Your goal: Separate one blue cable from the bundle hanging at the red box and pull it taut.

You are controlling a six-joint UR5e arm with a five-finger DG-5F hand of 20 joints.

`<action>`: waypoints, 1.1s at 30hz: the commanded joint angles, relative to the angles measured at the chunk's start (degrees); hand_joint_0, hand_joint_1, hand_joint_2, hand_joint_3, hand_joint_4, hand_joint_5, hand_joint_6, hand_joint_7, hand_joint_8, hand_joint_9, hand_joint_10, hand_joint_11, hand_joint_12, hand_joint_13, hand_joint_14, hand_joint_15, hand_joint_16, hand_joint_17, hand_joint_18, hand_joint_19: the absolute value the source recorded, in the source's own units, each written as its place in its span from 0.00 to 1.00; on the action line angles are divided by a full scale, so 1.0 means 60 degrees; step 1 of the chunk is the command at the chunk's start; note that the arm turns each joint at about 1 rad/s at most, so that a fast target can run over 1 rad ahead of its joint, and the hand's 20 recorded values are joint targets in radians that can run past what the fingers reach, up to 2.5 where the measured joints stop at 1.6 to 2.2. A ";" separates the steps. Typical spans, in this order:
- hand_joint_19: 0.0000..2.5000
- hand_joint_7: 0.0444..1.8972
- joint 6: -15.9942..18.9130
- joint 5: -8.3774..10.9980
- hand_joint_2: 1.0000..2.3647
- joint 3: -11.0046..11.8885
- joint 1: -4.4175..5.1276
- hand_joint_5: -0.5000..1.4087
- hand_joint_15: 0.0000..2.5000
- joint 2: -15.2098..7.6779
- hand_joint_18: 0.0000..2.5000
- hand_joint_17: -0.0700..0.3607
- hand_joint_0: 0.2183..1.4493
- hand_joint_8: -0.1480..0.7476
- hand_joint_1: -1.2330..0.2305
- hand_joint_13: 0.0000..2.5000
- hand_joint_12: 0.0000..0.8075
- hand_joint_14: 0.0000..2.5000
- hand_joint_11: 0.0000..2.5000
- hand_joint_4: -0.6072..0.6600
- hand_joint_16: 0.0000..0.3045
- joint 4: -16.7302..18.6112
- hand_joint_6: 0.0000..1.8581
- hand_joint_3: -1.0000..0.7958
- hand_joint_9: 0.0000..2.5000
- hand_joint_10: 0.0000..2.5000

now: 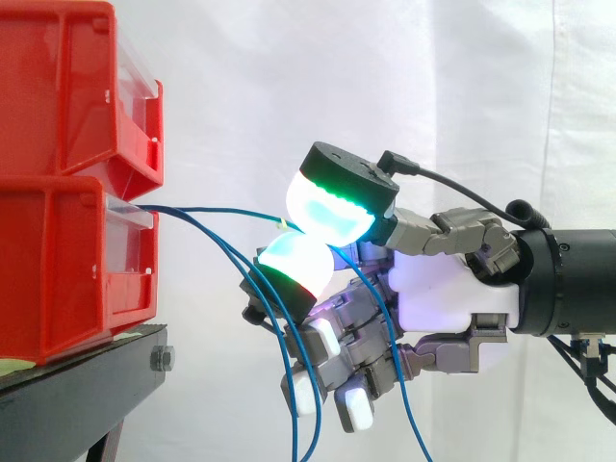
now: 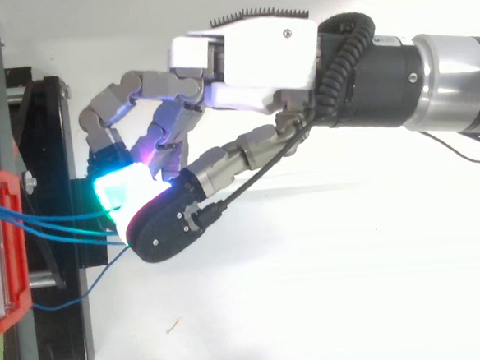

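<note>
- Two red bins, upper on lower, stacked on one black stand.
- Blue cables leave the lower bin's front lip; I count three strands in the top view.
- My robot hand is just off the bins, its green-cyan pads pinched shut on one blue cable.
- That cable runs nearly straight from the bin lip to the pinch.
- The other strands sag loose; in the side view they loop down past my curled lower fingers.
</note>
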 commanded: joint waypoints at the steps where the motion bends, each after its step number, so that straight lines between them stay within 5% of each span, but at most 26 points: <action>1: 0.22 0.70 -0.0041 -0.0131 0.00 0.0002 -0.0014 0.14 0.23 0.0004 0.40 0.44 0.43 0.52 0.33 0.39 0.44 0.01 0.47 0.53 0.18 -0.0017 0.46 0.28 0.39 0.01; 13: 0.24 0.64 -0.0041 -0.0102 0.00 0.0002 -0.0014 0.16 0.24 0.0004 0.40 0.46 0.26 0.54 0.51 0.39 0.46 0.01 0.46 0.61 0.18 -0.0017 0.42 0.28 0.40 0.01; 26: 0.24 0.64 -0.0055 -0.0073 0.00 -0.0013 -0.0014 0.16 0.24 0.0004 0.41 0.47 0.23 0.55 0.53 0.40 0.47 0.01 0.46 0.62 0.19 -0.0017 0.42 0.28 0.41 0.01; 33: 0.25 0.67 -0.0055 -0.0073 0.00 0.0002 0.0001 0.16 0.24 -0.0011 0.40 0.45 0.33 0.53 0.48 0.39 0.45 0.01 0.47 0.59 0.18 -0.0017 0.41 0.31 0.41 0.01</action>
